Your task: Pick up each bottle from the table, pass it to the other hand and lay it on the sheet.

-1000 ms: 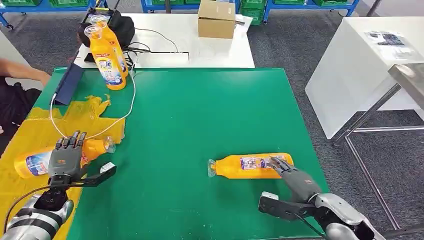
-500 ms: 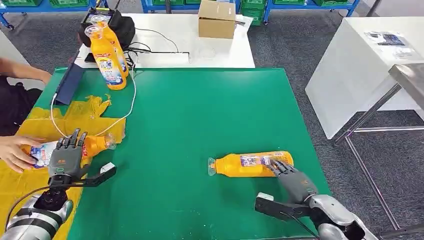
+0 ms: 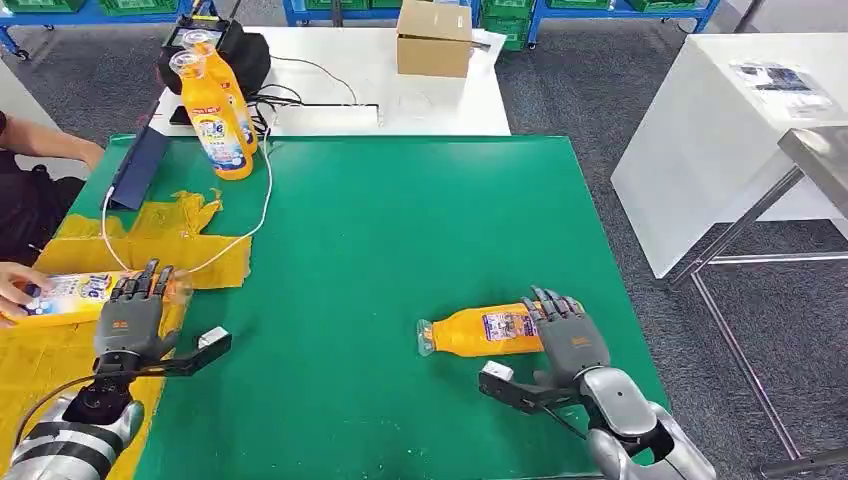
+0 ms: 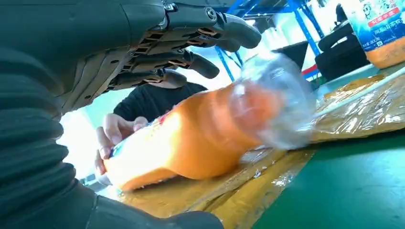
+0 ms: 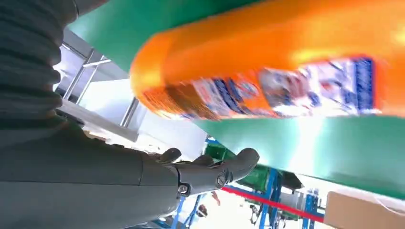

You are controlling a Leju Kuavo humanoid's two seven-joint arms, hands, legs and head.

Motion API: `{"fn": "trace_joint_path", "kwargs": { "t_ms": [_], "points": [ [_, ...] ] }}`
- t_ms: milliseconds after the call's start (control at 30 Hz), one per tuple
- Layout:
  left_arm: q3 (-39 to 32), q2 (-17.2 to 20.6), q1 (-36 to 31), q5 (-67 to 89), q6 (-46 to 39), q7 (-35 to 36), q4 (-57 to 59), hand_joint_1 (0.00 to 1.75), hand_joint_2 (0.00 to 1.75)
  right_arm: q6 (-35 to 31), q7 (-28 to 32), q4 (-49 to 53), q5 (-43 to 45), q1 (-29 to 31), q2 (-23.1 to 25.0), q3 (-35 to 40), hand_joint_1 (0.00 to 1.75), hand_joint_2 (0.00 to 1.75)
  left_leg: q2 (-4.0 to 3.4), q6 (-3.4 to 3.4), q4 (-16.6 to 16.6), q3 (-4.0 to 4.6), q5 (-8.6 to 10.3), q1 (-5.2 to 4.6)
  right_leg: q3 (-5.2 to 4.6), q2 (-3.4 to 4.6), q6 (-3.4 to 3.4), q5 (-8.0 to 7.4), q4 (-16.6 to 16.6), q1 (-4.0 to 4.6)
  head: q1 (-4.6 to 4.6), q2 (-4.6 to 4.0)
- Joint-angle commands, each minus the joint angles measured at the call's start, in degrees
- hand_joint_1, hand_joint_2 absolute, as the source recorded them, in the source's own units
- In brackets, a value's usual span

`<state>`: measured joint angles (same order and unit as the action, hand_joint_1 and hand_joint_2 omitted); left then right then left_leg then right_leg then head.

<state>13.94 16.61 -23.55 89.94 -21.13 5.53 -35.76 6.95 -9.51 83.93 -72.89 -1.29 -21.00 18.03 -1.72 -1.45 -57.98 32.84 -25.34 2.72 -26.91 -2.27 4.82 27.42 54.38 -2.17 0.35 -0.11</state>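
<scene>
**Reaching for the bottle lying on the green table**

Head view: the right hand [image 3: 568, 335], fingers spread and holding nothing, hovers over the base of the lying bottle [image 3: 485, 331]. The left hand [image 3: 130, 312] is open above a second bottle [image 3: 75, 292] on the yellow sheet [image 3: 150, 235], which a person's hand [image 3: 15, 290] grips.

Left wrist view: fingers [image 4: 191, 59] arch clear above that bottle.

Right wrist view: the bottle looks blurred. Being round, it might roll away under an uneven grasp.

A cardboard box [image 3: 433, 38] and black bag [image 3: 243, 55] sit on the white table [image 3: 440, 105].
</scene>
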Motion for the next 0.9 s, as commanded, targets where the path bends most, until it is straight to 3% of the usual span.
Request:
{"fn": "trace_joint_path", "kwargs": {
  "t_ms": [33, 233, 467, 500, 567, 633, 767, 900],
  "points": [
    [-3.2, -2.1, 2.9, 0.0, 3.0, -2.0, 2.7, 0.00, 1.75, 0.6, 0.4, -8.7, -1.2, 5.4, 6.3, -1.5, 0.00, 1.75, -0.12, 0.14, 0.1, -0.09, 0.05, -0.10, -0.04, 0.30, -0.18, -0.08, -0.1, -0.07, 0.00, 0.00],
    [-3.9, -2.7, 1.5, 0.1, 2.6, -3.4, 4.1, 0.00, 1.75, 1.3, 1.3, -14.8, -1.2, 8.0, 6.8, -2.6, 0.00, 1.75, -0.10, 0.15, 0.1, -0.08, 0.06, -0.14, -0.04, 0.28, -0.18, -0.08, 0.0, -0.13, 0.00, 0.00],
    [-1.4, -4.2, -5.4, 0.1, 2.5, -5.9, 10.7, 0.00, 1.75, 7.3, 3.7, -37.3, -0.8, 14.9, 3.4, -2.1, 0.00, 1.75, 0.22, 0.29, 0.1, 0.04, 0.22, -0.27, -0.08, 0.08, -0.26, -0.15, -0.1, -0.21, 0.00, 0.00],
    [-1.4, -4.7, -6.3, -0.1, 2.4, -6.6, 11.0, 0.00, 1.75, 7.7, 4.8, -39.6, -0.6, 15.8, 3.2, -1.7, 1.75, 1.75, 0.25, 0.26, 0.1, -0.09, 0.17, -0.22, 0.04, -0.01, -0.19, -0.10, -0.1, -0.20, -0.02, 0.00],
    [-2.3, -5.5, -7.5, -2.0, 2.2, -10.3, 11.5, 0.00, 1.75, 8.7, 7.3, -43.1, 1.7, 15.3, 0.8, -2.1, 1.75, 1.75, 0.45, 0.38, 0.2, 0.03, 0.41, -0.29, -0.60, -0.08, -0.32, -0.27, -0.2, -0.24, 0.00, 0.00],
    [-4.5, -6.6, -7.9, -6.7, 3.5, -15.5, 11.2, 0.00, 1.75, 8.0, 8.9, -44.1, 3.9, 13.1, -0.7, -3.2, 1.75, 1.75, 0.52, 0.40, 0.2, 0.03, 0.41, -0.31, -0.57, -0.16, -0.16, -0.14, -0.2, -0.27, 0.00, 0.00],
    [-5.2, -6.9, -7.5, -8.5, 4.6, -17.3, 10.9, 0.00, 1.75, 7.5, 9.2, -43.5, 4.8, 11.4, -1.5, -3.5, 1.75, 1.75, 0.61, 0.43, 0.0, -0.20, 0.31, -0.18, -0.27, -0.39, -0.04, 0.01, -0.3, -0.24, 0.02, 0.00],
    [-8.7, -7.9, -8.7, -25.4, 19.7, -35.1, 9.5, 0.00, 1.75, 10.4, 12.2, -40.8, 11.7, 6.2, -6.7, -3.1, 1.75, 1.75, 0.88, 0.48, 0.0, -0.12, 0.42, -0.19, -0.14, -0.64, -0.06, -0.04, -0.4, -0.24, 0.02, 0.00]
  ]
}}
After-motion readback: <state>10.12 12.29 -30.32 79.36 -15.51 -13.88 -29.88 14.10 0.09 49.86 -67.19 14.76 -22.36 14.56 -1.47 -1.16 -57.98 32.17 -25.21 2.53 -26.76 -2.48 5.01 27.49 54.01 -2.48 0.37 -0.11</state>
